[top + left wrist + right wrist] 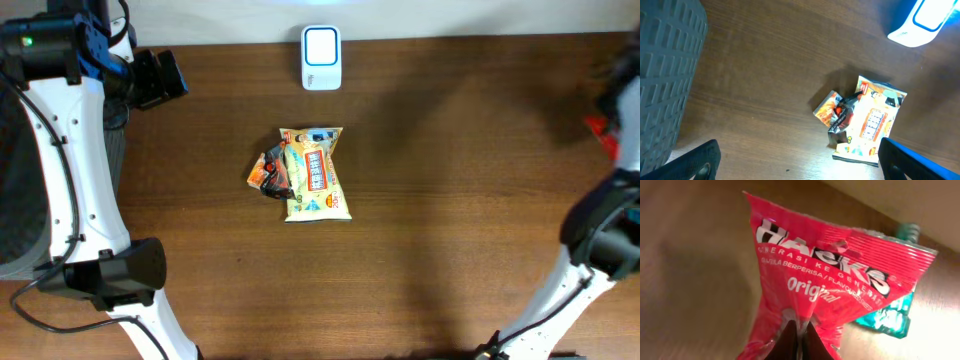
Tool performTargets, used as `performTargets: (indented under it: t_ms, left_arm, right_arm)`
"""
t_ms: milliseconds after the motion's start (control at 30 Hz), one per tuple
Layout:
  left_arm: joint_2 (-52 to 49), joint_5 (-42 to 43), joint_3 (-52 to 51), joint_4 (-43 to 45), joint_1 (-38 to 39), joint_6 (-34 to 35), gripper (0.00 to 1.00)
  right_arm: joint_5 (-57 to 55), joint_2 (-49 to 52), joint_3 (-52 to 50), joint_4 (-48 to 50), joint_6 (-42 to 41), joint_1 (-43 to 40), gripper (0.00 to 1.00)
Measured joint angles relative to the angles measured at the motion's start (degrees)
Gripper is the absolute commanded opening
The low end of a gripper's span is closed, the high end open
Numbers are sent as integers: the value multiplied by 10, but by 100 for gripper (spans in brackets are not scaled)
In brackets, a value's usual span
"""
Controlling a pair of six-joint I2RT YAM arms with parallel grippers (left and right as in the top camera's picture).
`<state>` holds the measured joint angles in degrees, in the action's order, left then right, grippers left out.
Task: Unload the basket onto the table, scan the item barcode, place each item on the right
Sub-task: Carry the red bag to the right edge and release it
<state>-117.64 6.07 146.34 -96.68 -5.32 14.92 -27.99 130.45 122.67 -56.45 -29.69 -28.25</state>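
The right fingers [792,342] are clamped on a red candy bag [825,285], lifted near the right edge of the tabletop [450,250], probably to show its barcode to the scanner [321,58] at the far edge, while the left fingers [912,162] hang wide apart.

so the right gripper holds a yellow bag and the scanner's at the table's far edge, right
No, the bag in the right gripper is red, not yellow; the right wrist view shows it. The scanner is at the table's far edge.
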Motion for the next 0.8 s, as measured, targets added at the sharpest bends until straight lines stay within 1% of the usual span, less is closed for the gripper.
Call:
performTargets:
  t_ms: [67,100,200,233,300,367,400,433,467,533,567,633,667,700,733,767,800]
  left_arm:
    - [0,0,0,0,0,0,99]
    - [0,0,0,0,0,0,99]
    - [0,0,0,0,0,0,99]
    - [0,0,0,0,0,0,99]
    - [0,0,0,0,0,0,99]
    - [0,0,0,0,0,0,99]
    - [0,0,0,0,0,0,99]
    - [0,0,0,0,0,0,99]
    - [0,0,0,0,0,0,99]
    - [0,0,0,0,0,0,99]
    - [0,0,0,0,0,0,99]
    - [0,0,0,0,0,0,99]
    - [0,0,0,0,0,0,99]
    - [0,0,0,0,0,0,99]
    - [0,0,0,-1,0,0,99]
    - [0,0,0,0,0,0,99]
    - [0,0,0,0,0,0,99]
  right_arm:
    - [50,0,0,0,-10,-65,4]
    - [61,1,0,3,-13,-78,4]
    - [84,18,0,26,-18,-111,12]
    - [88,27,0,36,-18,-118,18]
    - [91,33,0,43,-17,-123,19]
    - [93,33,0,47,-18,-125,35]
    - [95,33,0,46,-19,-125,39]
    - [99,33,0,45,-19,-125,40]
    - [108,33,0,44,-14,-125,43]
    - [192,33,0,47,29,-123,68]
    - [244,33,0,46,51,-121,73]
    - [383,33,0,30,104,-106,73]
    - [464,33,0,-5,125,-85,73]
    - [497,34,1,-40,134,-67,70]
    - [543,34,1,-88,143,-24,67]
    - [557,35,1,-109,161,4,58]
    - [573,35,1,-143,201,55,35]
